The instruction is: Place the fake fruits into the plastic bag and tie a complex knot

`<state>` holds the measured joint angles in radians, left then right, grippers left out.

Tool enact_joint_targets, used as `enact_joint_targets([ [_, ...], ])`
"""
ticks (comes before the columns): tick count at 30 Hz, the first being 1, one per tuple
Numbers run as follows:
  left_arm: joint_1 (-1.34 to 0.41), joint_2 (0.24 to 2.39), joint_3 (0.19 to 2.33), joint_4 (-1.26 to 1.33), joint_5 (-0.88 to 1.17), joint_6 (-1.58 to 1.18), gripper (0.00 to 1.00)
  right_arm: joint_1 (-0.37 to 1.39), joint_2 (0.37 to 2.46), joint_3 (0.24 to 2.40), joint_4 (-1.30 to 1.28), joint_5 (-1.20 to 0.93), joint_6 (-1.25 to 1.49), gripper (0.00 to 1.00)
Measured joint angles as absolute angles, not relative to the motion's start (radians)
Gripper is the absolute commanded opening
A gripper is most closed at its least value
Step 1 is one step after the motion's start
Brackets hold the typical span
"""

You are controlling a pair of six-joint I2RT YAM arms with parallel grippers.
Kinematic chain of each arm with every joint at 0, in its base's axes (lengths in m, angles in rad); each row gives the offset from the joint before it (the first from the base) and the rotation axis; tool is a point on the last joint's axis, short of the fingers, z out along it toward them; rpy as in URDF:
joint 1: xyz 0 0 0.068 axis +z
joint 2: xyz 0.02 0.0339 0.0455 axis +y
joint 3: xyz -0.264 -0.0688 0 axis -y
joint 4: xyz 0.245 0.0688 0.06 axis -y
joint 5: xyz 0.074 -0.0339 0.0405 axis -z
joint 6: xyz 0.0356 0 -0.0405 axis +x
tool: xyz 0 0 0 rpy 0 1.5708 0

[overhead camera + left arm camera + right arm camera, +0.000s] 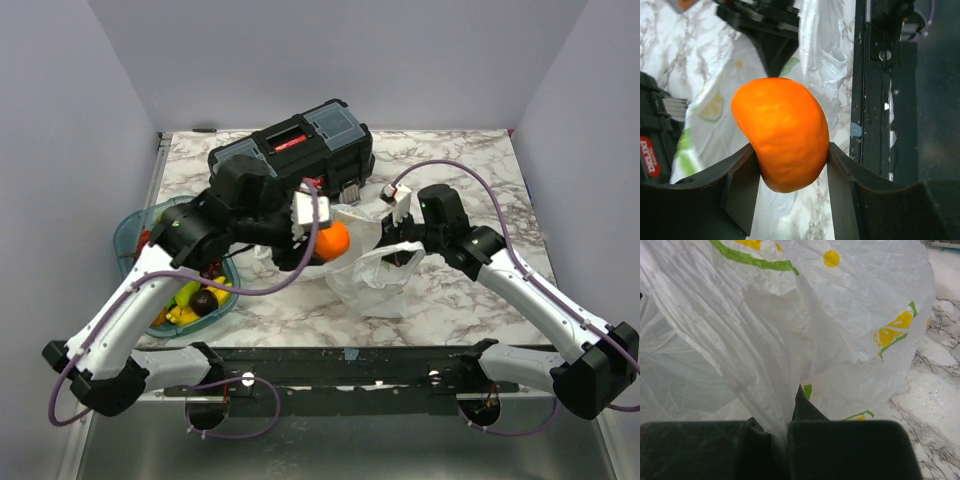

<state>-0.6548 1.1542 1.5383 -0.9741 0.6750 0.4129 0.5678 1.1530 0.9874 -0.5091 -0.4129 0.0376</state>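
My left gripper (325,243) is shut on an orange fake fruit (333,240) and holds it above the open mouth of the plastic bag (375,275). In the left wrist view the orange fruit (782,140) sits between both fingers (740,190) with the bag (735,100) below it. My right gripper (398,255) is shut on the bag's rim and holds it up. In the right wrist view the whitish bag (805,325), printed with yellow and green, is pinched between my jaws (782,437). More fake fruits (195,300) lie in the teal tray (130,225) at the left.
A black toolbox (295,150) stands at the back, just behind the left arm and the bag. The marble table's (460,160) front edge meets a black rail (340,362). Grey walls close in on three sides.
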Motion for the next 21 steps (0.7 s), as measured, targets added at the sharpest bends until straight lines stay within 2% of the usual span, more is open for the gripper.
enact_joint_targets([
  [3, -0.764, 1.211, 1.512, -0.94, 0.589, 0.464, 0.26, 0.567, 1.157, 0.987, -0.496, -0.435, 0.044, 0.01],
  [8, -0.793, 1.253, 1.364, -0.863, 0.463, 0.553, 0.25, 0.567, 1.164, 0.987, -0.486, -0.462, 0.052, 0.01],
  [10, -0.793, 1.261, 1.29, -0.825, 0.415, 0.59, 0.29, 0.567, 1.165, 0.987, -0.483, -0.474, 0.055, 0.01],
  [16, -0.8, 1.271, 1.158, -0.738, 0.347, 0.683, 0.62, 0.567, 1.181, 0.982, -0.45, -0.515, 0.079, 0.01],
  [21, -0.809, 1.298, 1.161, -0.688, 0.323, 0.721, 0.78, 0.567, 1.205, 0.969, -0.437, -0.529, 0.093, 0.0],
])
